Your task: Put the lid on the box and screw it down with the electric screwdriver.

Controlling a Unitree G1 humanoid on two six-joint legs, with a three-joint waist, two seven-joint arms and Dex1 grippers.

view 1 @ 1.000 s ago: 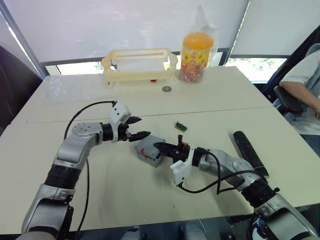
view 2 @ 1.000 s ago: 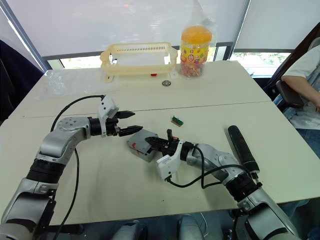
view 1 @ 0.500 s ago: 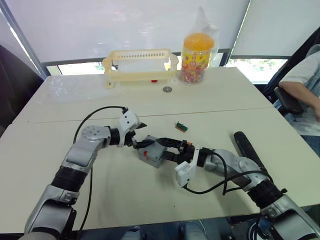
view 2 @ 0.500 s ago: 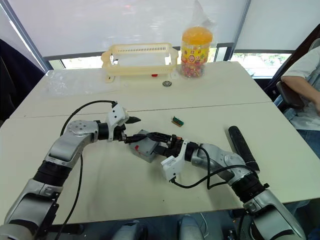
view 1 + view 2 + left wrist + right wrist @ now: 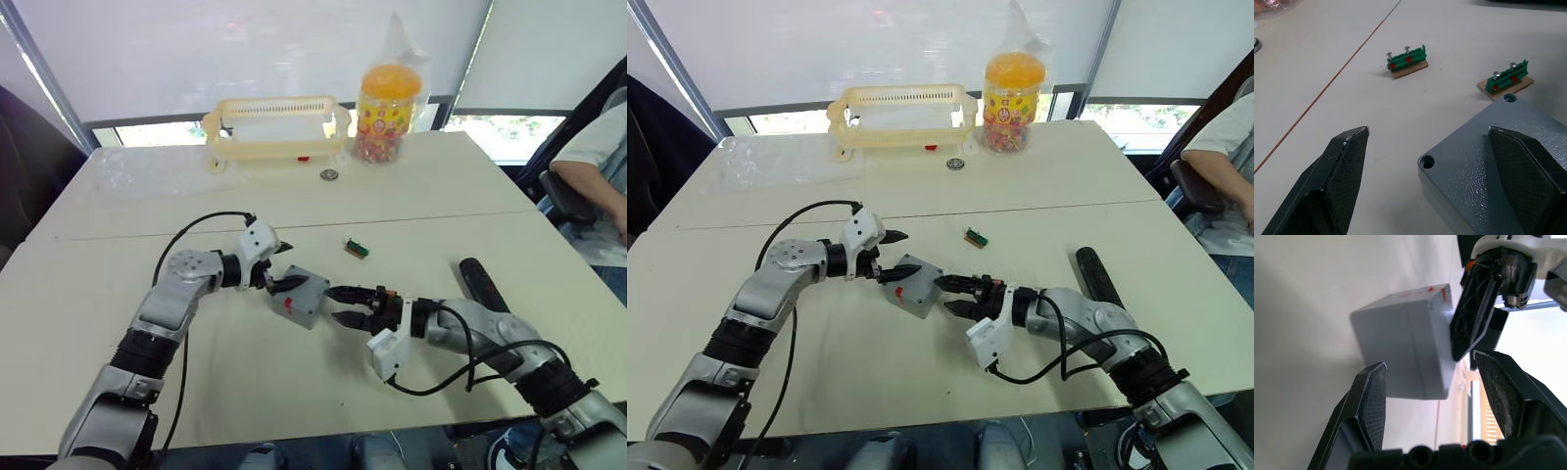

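- While the lid [image 5: 1508,161] is already sitting on top of the box [image 5: 912,287], the pair is lying near the middle of the table [image 5: 1038,176], roughly at 6 o'clock from the cream basket [image 5: 901,117].
- The left gripper [image 5: 890,257] is standing wide apart, one finger resting on the lid and the other hanging over bare table beside it; it is not clamping anything.
- The right gripper [image 5: 958,297] is partly open, holding nothing, just off the box at its 3 o'clock side, fingers pointing at it.
- The screwdriver [image 5: 1103,291] is lying untouched on the table, further out at 3 o'clock from the box.
- Two small green terminal blocks [image 5: 1407,60] are sitting on the table near the box.
- The box is looking like hard, light plastic with smooth faces, so it is likely to skid or tilt when pushed; squeezing it across two opposite side walls seems safest.
- The screwdriver is probably stiff and round, so gripping mid-barrel should be steadier than near the tip.
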